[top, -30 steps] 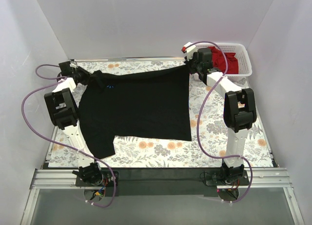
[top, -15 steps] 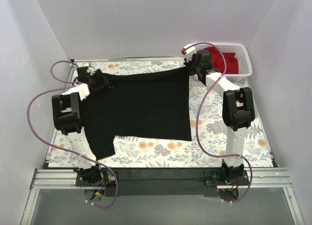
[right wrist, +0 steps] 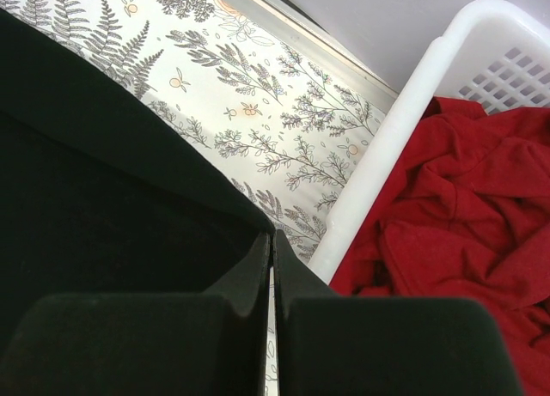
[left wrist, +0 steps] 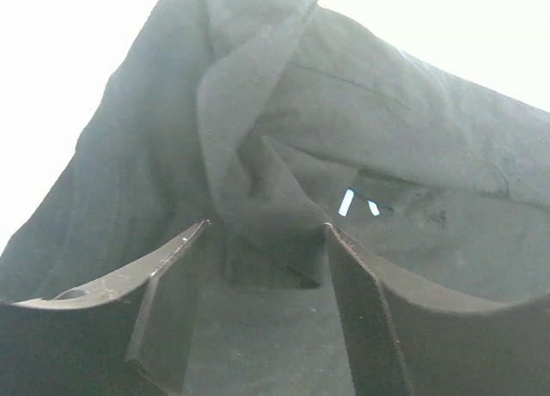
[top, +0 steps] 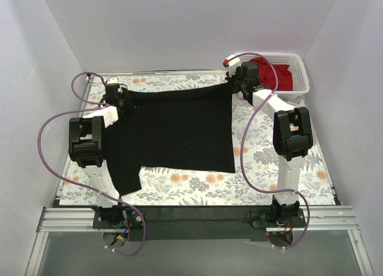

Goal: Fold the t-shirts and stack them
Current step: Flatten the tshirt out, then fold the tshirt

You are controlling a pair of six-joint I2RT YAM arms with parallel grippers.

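Observation:
The black t-shirt (top: 173,129) lies spread on the floral table, one sleeve hanging toward the near left. My left gripper (top: 119,98) is at its far left corner; in the left wrist view its open jaws (left wrist: 266,228) have a bunched fold of the black cloth (left wrist: 258,155) between them. My right gripper (top: 233,84) is at the far right corner, shut (right wrist: 271,237) on the edge of the black shirt (right wrist: 103,181). The red t-shirt (top: 272,75) lies crumpled in the basket; it also shows in the right wrist view (right wrist: 455,224).
The white lattice basket (top: 302,72) stands at the far right corner, its rim (right wrist: 387,164) close beside my right gripper. The floral table cover (top: 197,186) shows bare along the near edge and on the right. White walls enclose the table.
My left gripper has moved a little toward the near side. The right gripper has stayed still at the far right corner.

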